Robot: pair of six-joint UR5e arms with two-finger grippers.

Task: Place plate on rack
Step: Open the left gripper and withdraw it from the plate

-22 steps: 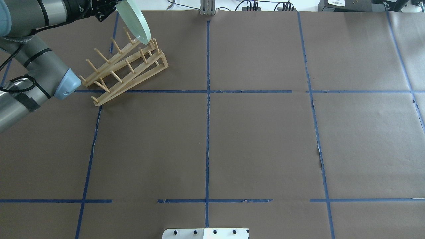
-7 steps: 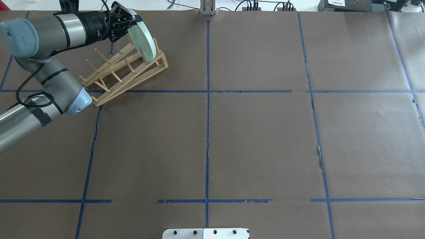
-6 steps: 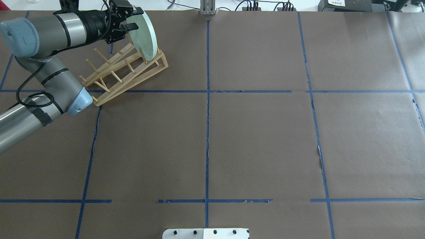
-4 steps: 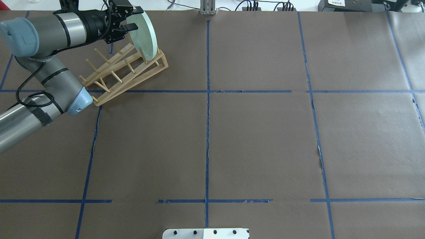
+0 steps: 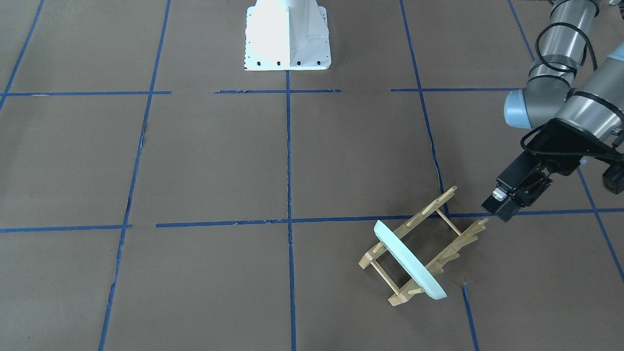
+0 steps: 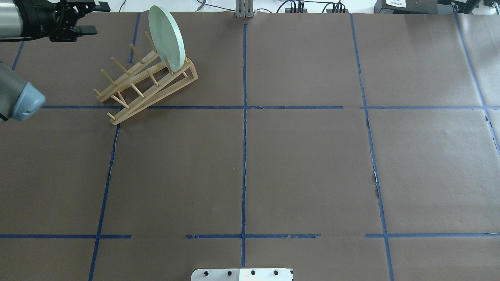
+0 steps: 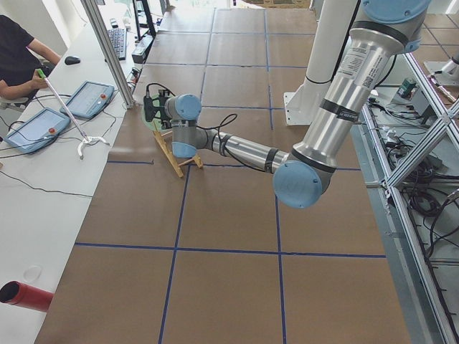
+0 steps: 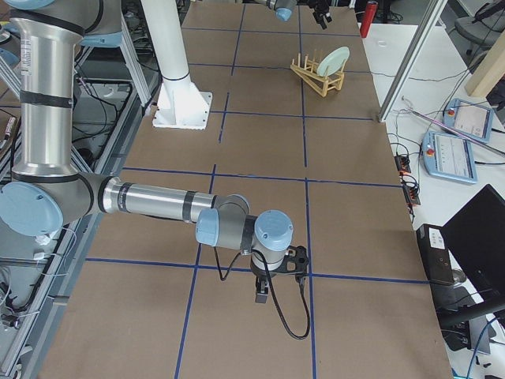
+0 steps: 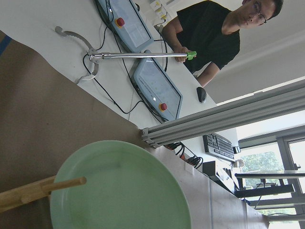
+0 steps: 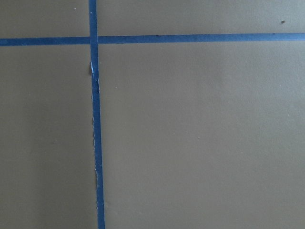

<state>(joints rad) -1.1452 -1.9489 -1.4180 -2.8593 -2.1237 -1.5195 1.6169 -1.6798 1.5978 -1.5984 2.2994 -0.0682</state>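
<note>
Now the plate (image 6: 168, 37) stands on edge among the rack's (image 6: 192, 76) end pegs; left gripper (image 6: 95, 17) empty, jaws apart, well clear; right gripper empty, but whether it is open or closed cannot be told.

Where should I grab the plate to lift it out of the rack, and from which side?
Grip the plate by its top rim from above, jaws spanning the thin edge. It stands on edge between the end pegs of the rack, so its lower rim is fenced in; the top is free.

Plate (image 6: 168, 37) upright in rack (image 6: 189, 76); left tool (image 6: 100, 17) apparently open.
</note>
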